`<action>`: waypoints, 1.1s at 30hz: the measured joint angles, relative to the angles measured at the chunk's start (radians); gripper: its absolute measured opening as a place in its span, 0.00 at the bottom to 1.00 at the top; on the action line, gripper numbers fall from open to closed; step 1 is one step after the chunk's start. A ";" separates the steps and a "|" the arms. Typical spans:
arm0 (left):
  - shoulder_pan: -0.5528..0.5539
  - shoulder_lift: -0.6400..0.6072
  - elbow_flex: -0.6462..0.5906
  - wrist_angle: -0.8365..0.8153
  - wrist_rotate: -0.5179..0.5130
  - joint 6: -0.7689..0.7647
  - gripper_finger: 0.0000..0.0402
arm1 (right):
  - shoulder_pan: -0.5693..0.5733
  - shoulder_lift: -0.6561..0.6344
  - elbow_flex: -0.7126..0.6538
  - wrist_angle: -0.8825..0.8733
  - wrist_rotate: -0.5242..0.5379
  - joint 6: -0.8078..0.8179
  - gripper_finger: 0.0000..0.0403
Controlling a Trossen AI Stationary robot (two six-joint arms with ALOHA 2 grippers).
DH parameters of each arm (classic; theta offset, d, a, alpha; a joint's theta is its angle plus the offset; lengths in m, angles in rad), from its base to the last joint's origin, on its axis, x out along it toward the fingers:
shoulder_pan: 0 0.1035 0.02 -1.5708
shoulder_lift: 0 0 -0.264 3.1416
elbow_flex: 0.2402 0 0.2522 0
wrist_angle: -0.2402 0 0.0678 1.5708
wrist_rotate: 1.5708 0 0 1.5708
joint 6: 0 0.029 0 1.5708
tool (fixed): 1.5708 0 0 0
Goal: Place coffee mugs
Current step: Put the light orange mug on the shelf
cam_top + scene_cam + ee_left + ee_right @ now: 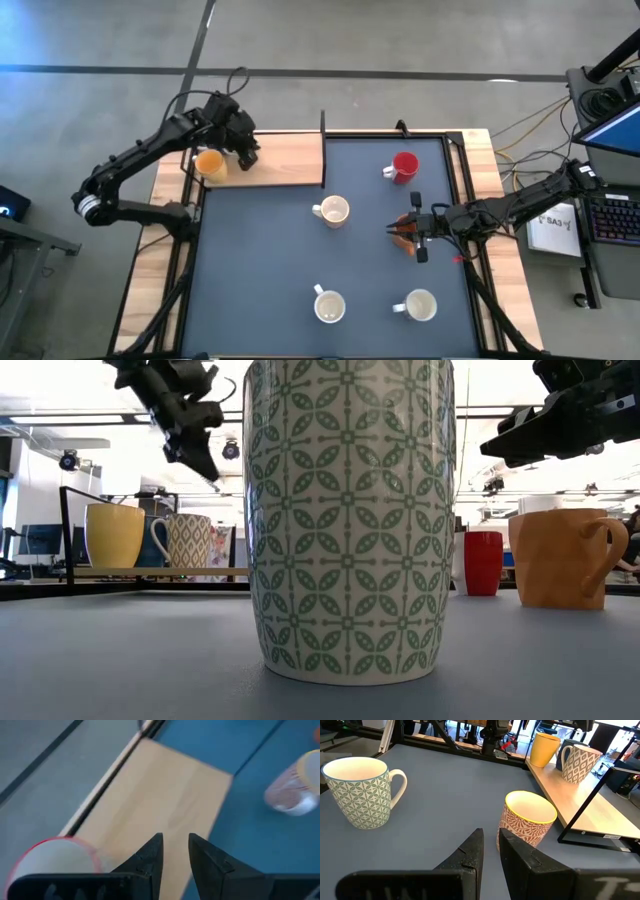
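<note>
Several mugs stand upright on their bases. A yellow mug (210, 163) (114, 535) and a grey-patterned mug (187, 540) (580, 762) are on the wooden shelf. My left gripper (243, 150) (175, 845) hovers above them, its fingers a narrow gap apart; a mug rim (50, 851) shows just beside them. An orange mug (401, 233) (560, 558) stands on the mat under my right gripper (398, 232) (491, 837), which hangs clear above it, narrowly open. A red mug (404, 165) and three pale mugs (333, 211) (329, 305) (418, 305) stand on the mat.
The wooden shelf (285, 160) fills the table's far left corner, with a thin black rail (585, 810) along its edge. The green-patterned mug (348, 520) stands right in front of the low camera. The dark mat (260, 270) lies bare on its left side. Cables and a desk lie beyond the right edge.
</note>
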 joint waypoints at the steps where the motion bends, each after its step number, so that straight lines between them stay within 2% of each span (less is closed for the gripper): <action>1: -0.023 -0.002 0.000 0.004 0.003 -0.015 0.19 | 0.000 0.000 0.000 0.000 0.000 0.000 0.12; 8: -0.247 -0.006 0.000 0.026 0.007 -0.046 0.19 | 0.000 0.000 0.000 0.000 0.000 0.000 0.12; 16: -0.509 -0.007 -0.009 0.057 -0.016 -0.205 0.19 | 0.000 0.000 0.000 0.002 0.000 0.000 0.12; 22: -0.725 -0.010 -0.075 0.102 -0.204 -0.400 0.19 | 0.000 0.000 0.000 0.080 -0.008 0.026 0.12; 26: -0.870 -0.010 -0.120 0.243 -0.379 -0.479 0.19 | 0.000 0.006 0.000 0.153 0.000 0.031 0.12; 29: -0.974 -0.005 -0.153 0.380 -0.485 -0.489 0.19 | 0.000 0.014 0.000 0.180 -0.010 0.125 0.12; 31: -1.034 0.000 -0.172 0.467 -0.515 -0.472 0.19 | 0.000 0.019 0.000 0.181 -0.031 0.215 0.12; 33: -1.072 0.009 -0.191 0.546 -0.503 -0.463 0.19 | 0.000 0.028 0.000 0.186 -0.035 0.277 0.12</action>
